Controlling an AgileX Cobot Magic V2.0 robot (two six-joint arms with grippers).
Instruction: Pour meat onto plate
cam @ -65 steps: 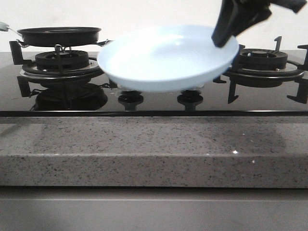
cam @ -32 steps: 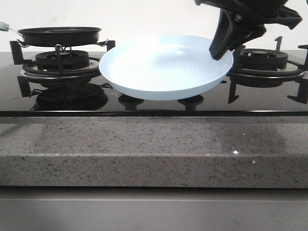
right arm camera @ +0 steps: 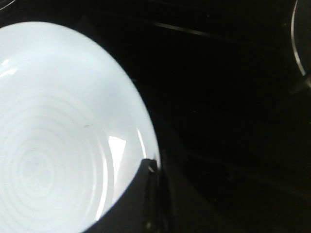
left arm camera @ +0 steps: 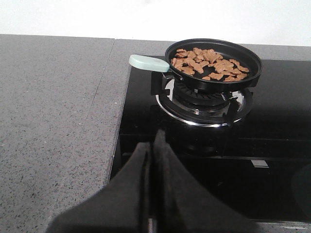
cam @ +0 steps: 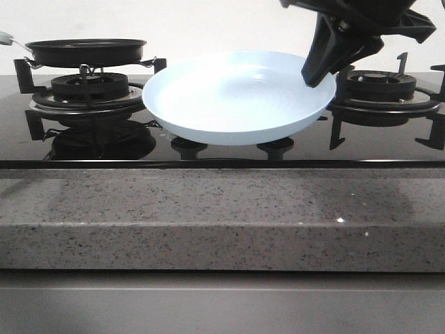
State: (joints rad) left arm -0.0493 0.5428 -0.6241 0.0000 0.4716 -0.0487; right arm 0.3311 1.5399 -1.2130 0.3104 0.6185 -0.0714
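Note:
The pale blue-white plate (cam: 236, 97) sits low over the middle of the black stove top, tilted toward me. My right gripper (cam: 318, 75) is shut on its right rim; in the right wrist view the plate (right arm camera: 53, 145) fills the left side and the gripper (right arm camera: 154, 167) pinches its edge. The meat (left arm camera: 210, 62), a heap of small reddish-brown chips, lies in the black frying pan (left arm camera: 252, 73) on the left burner. The pan (cam: 85, 50) also shows in the front view. My left gripper (left arm camera: 154, 145) is shut and empty, in front of the pan, over the stove's left edge.
The pan has a pale green handle (left arm camera: 146, 62) pointing left. A second burner (cam: 381, 94) stands at the right, behind the plate. Two stove knobs (cam: 189, 144) sit under the plate's front. A grey speckled counter (cam: 208, 216) runs along the front and to the left (left arm camera: 53, 121).
The plate has come down over the last second, with my right gripper on its rim; it has barely moved in the last half second.

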